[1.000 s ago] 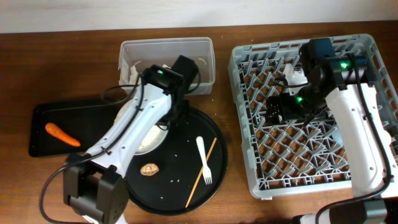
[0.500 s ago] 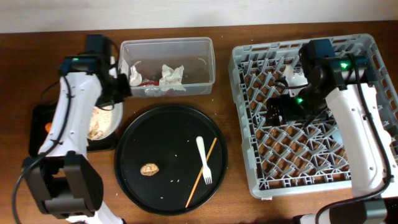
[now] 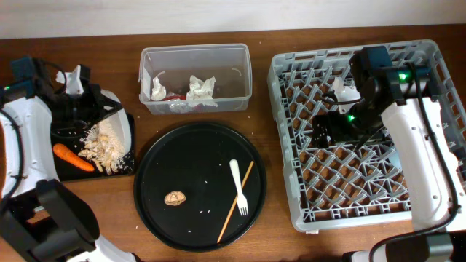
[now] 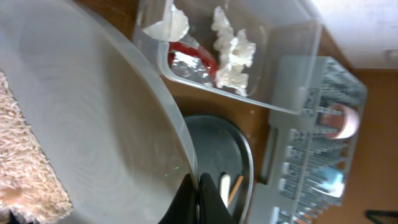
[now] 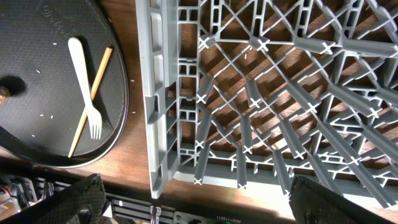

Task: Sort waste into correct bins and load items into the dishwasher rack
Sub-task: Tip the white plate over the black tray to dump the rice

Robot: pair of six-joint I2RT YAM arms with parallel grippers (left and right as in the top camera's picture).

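Note:
My left gripper (image 3: pixel 93 108) (image 4: pixel 199 194) is shut on the rim of the white round plate (image 3: pixel 120 120) (image 4: pixel 93 112). It holds the plate tilted over the shallow black tray (image 3: pixel 80 175). Pale rice (image 3: pixel 100 148) and an orange carrot (image 3: pixel 73 156) lie in that tray. The clear tub (image 3: pixel 244 73) holds white tissues (image 3: pixel 200 89) and a red wrapper (image 4: pixel 196 57). The fork (image 3: pixel 238 185), chopstick (image 3: pixel 237 201) and a brown scrap (image 3: pixel 175 197) lie on the round black tray (image 3: pixel 156 175). My right gripper (image 3: pixel 324 127) (image 5: pixel 199 202) is open and empty above the grey rack (image 3: pixel 291 182).
A pink bowl (image 4: pixel 343 121) and a light blue cup (image 4: pixel 329 182) stand in the rack in the left wrist view. A white item (image 3: pixel 344 89) sits in the rack behind my right arm. Grains of rice are scattered on the round tray.
My left arm has carried the plate from the round tray leftward over the shallow black tray and tilted it. The rice now lies in that tray. The right arm has not moved.

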